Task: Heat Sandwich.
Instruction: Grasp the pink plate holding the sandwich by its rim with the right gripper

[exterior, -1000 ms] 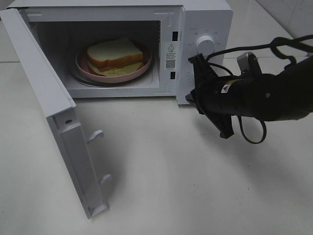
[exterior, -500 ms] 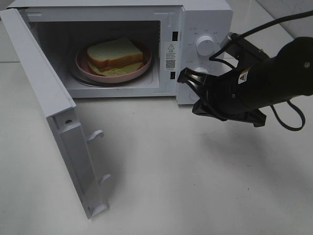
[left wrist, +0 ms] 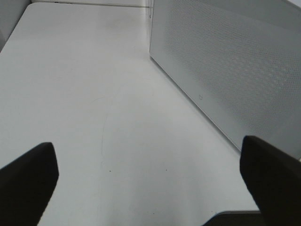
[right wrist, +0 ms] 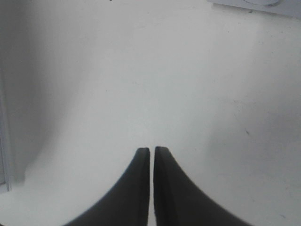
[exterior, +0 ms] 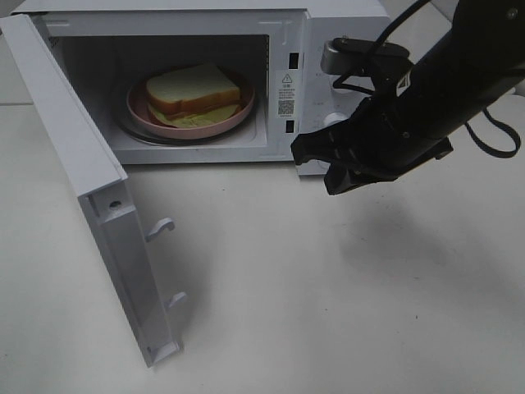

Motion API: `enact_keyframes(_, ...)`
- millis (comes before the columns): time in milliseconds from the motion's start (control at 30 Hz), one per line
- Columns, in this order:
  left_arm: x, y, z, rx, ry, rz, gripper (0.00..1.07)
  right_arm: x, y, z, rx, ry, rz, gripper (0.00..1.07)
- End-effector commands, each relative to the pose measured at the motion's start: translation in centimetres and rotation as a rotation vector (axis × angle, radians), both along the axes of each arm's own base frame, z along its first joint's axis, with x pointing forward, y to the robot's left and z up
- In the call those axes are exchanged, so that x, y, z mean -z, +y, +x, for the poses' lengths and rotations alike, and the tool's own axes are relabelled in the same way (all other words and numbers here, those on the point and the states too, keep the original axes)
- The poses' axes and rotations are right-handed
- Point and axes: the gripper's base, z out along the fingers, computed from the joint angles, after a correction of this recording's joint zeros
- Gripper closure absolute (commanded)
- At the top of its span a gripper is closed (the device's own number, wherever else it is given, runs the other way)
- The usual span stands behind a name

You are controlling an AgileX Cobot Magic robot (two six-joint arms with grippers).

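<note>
Our right gripper [right wrist: 152, 149] points down at the white table [right wrist: 178, 80], its 2 dark fingers [right wrist: 138, 188] drawn together with only a hairline gap between the tips. A soft grey shadow spreads across one side of the table, where a pale strip [right wrist: 3, 155] meets the frame's edge. A white corner [right wrist: 256, 4] shows farther off.

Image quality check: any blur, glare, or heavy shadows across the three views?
Exterior high: even light, no glare; sandwich crisp, dark right arm loses detail, soft shadow on the table beneath it. Left wrist: microwave wall mesh sharp, open jaws featureless black blurs. Right wrist: shut jaws black, soft-edged; table shaded along one edge.
</note>
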Motion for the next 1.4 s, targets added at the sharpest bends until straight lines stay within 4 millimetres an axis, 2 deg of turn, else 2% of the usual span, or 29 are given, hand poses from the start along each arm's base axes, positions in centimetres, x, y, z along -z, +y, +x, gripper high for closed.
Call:
enact_keyframes(33,-0.1,-0.1,-0.1,-0.001,-0.016,-0.006,0.09,-1.1,-0.1,-0.1,-0.134,-0.015,-0.058,1.04)
enact_keyframes(100,-0.1,-0.1,-0.1,-0.001,-0.016,-0.006,0.09,-1.2,-0.1,-0.1,-0.178,-0.021,-0.078,1.04)
enact_keyframes(167,-0.1,-0.1,-0.1,-0.001,-0.016,-0.006,0.09,-1.4,-0.3,-0.3,-0.36,-0.035,-0.164,1.04)
enact_keyframes(233,-0.1,-0.1,-0.1,-0.001,-0.016,-0.006,0.09,-1.5,-0.4,-0.4,-0.419,-0.043,-0.19,1.04)
enact_keyframes(267,-0.1,-0.1,-0.1,-0.001,-0.016,-0.006,0.09,-1.5,-0.5,-0.6,-0.556,-0.047,-0.242,1.04)
enact_keyframes(333,-0.1,-0.1,-0.1,-0.001,-0.016,-0.006,0.09,-1.4,-0.6,-0.9,-0.705,-0.057,-0.286,1.04)
enact_keyframes(400,-0.1,-0.1,-0.1,-0.001,-0.016,-0.006,0.09,-1.4,-0.7,-1.0,-0.766,-0.063,-0.302,1.04)
enact_keyframes(433,-0.1,-0.1,-0.1,-0.001,-0.016,-0.006,0.09,-1.4,-0.7,-1.1,-0.902,-0.09,-0.333,1.04)
enact_keyframes(500,-0.1,-0.1,-0.1,-0.001,-0.016,-0.006,0.09,-1.4,-0.7,-1.2,-1.037,-0.122,-0.366,1.04)
enact_keyframes(567,-0.1,-0.1,-0.1,-0.001,-0.016,-0.006,0.09,-1.3,-0.7,-1.2,-1.092,-0.139,-0.379,1.03)
enact_keyframes(600,-0.1,-0.1,-0.1,-0.001,-0.016,-0.006,0.09,-1.3,-0.7,-1.2,-1.215,-0.174,-0.409,1.03)
enact_keyframes(700,-0.1,-0.1,-0.1,-0.001,-0.016,-0.006,0.09,-1.4,-0.7,-1.2,-1.355,-0.227,-0.444,1.03)
enact_keyframes(1167,-0.1,-0.1,-0.1,-0.001,-0.016,-0.006,0.09,-1.4,-1.3,-0.5,-1.445,-0.266,-0.574,0.98)
enact_keyframes(1267,-0.1,-0.1,-0.1,-0.001,-0.016,-0.006,0.09,-1.4,-1.3,-0.4,-1.446,-0.283,-0.594,0.9)
enact_keyframes(1300,-0.1,-0.1,-0.1,-0.001,-0.016,-0.006,0.09,-1.4,-1.3,-0.3,-1.441,-0.288,-0.595,0.82)
enact_keyframes(1333,-0.1,-0.1,-0.1,-0.001,-0.016,-0.006,0.09,-1.4,-1.3,-0.3,-1.441,-0.288,-0.595,0.82)
enact_keyframes(1400,-0.1,-0.1,-0.1,-0.001,-0.016,-0.006,0.09,-1.5,-1.2,-0.2,-1.427,-0.301,-0.597,0.72)
